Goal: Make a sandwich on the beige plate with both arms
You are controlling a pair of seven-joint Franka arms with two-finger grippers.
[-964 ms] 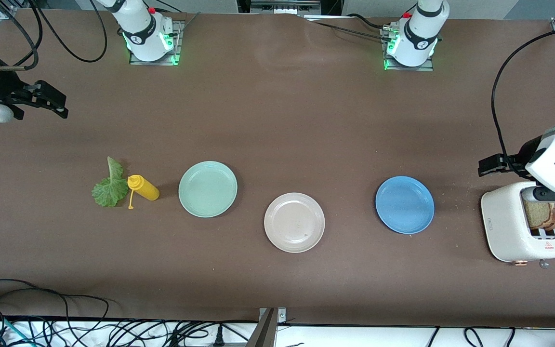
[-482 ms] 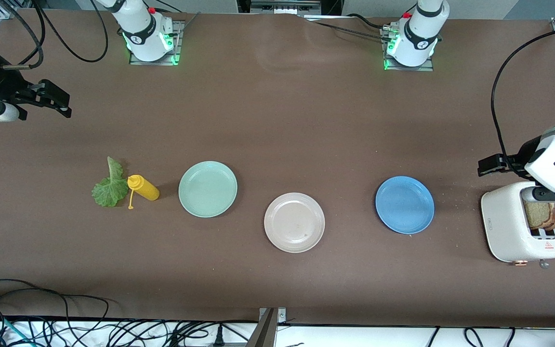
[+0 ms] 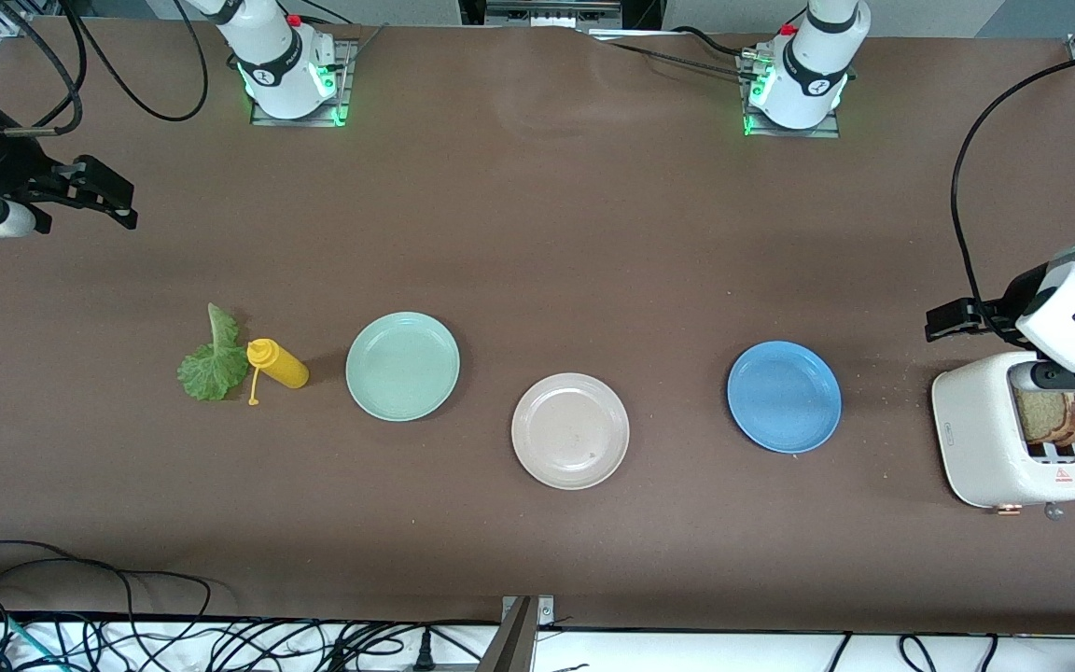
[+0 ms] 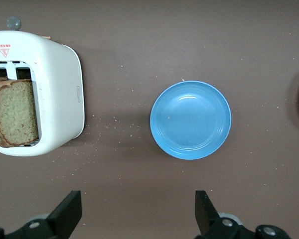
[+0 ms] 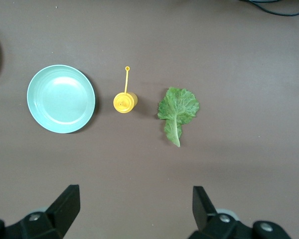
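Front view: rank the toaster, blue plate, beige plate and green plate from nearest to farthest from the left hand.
1. Toaster, just under the open left hand.
2. Blue plate, toward the left arm's end.
3. Beige plate, mid-table.
4. Green plate, toward the right arm's end.

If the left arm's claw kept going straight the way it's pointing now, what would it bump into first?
Probably bare table. The open left gripper points down between the white toaster and the blue plate, over neither one, though its height above the table is hard to judge.

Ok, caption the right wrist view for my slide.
Open right gripper above mint plate, yellow bottle and lettuce.
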